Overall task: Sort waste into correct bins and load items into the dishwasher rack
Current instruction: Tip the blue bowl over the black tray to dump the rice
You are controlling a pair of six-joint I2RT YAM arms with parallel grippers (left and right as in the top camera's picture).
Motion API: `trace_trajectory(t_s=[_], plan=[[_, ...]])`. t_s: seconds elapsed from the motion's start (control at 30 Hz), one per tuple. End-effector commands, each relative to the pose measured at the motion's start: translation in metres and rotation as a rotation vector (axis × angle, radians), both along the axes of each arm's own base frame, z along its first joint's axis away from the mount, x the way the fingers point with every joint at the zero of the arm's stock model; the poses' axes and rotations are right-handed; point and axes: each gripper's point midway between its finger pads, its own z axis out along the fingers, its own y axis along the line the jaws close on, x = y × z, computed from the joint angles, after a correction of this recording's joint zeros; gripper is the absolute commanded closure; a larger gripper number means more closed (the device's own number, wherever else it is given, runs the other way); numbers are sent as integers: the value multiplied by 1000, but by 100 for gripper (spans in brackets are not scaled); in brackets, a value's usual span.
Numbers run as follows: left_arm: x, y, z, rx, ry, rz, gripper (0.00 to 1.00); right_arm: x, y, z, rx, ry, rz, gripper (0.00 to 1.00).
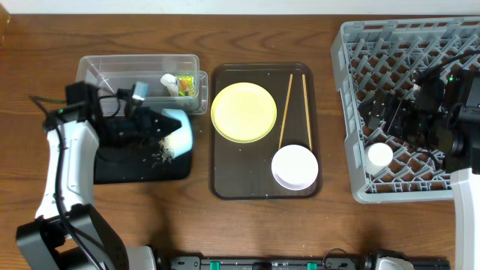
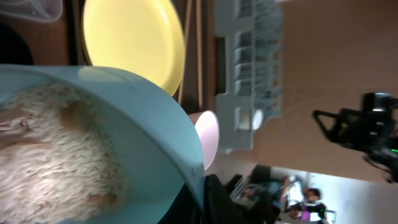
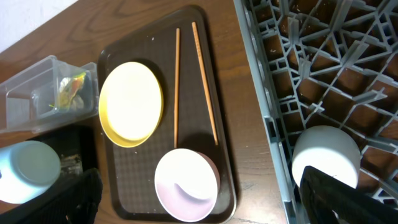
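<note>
Now, one light blue bowl (image 1: pixel 178 126), pinched at its rim by the left gripper (image 1: pixel 156 124), tilts mouth-down over the black tray (image 1: pixel 120 171), rice (image 1: pixel 171 148) at its lip. Two chopsticks (image 1: pixel 286 111) lie side by side, near-to-far, on the brown tray (image 1: pixel 225 187). The right gripper (image 1: pixel 384 116) gapes empty over the rack (image 1: pixel 352 75).

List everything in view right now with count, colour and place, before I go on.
clear tub: one, clear, table's far left
snack wrapper: one, green-orange, inside clear tub
black tray: one, black, in front of tub
light blue bowl: one, tilted over black tray
rice scraps: loose, white, in bowl and on black tray
brown tray: one, dark brown, centre
yellow plate: one, on brown tray
chopsticks: two, wooden, right of plate
white bowl: one, brown tray's near corner
rack: one, grey, right
white cup: one, in rack
left gripper: gripping bowl
right gripper: open, above rack
</note>
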Motion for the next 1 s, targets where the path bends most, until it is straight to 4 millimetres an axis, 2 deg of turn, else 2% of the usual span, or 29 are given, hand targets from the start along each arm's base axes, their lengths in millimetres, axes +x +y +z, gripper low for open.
trace_trajectory(t_s=[0.0,0.17,0.4,0.57,0.67,0.73,0.77,0.87,0.93,0.97], plan=[[-1,5,10,-172,-137,13,94,1,0,5,2,-16,9,1],[-4,22,13,-329,-218,97,94,1,0,5,1,-18,9,1],[-7,39,4,-331,-205,168,94,2,0,6,1,-21,9,1],[-9,39,4,-351,-162,182,94,1,-1,5,1,-20,8,1],[-9,43,-10,-269,-138,185,94,1,-1,5,1,-20,8,1],[-10,40,5,-372,-127,198,94,2,-1,6,1,-24,9,1],[-10,39,6,-363,-141,190,93,2,-1,6,1,-23,9,1],[-7,44,-9,-272,-138,190,94,3,-1,6,0,-28,8,1],[-8,42,5,-364,-142,198,94,4,-1,7,0,-35,8,1],[-9,39,6,-366,-138,190,94,4,-1,7,0,-34,8,1]])
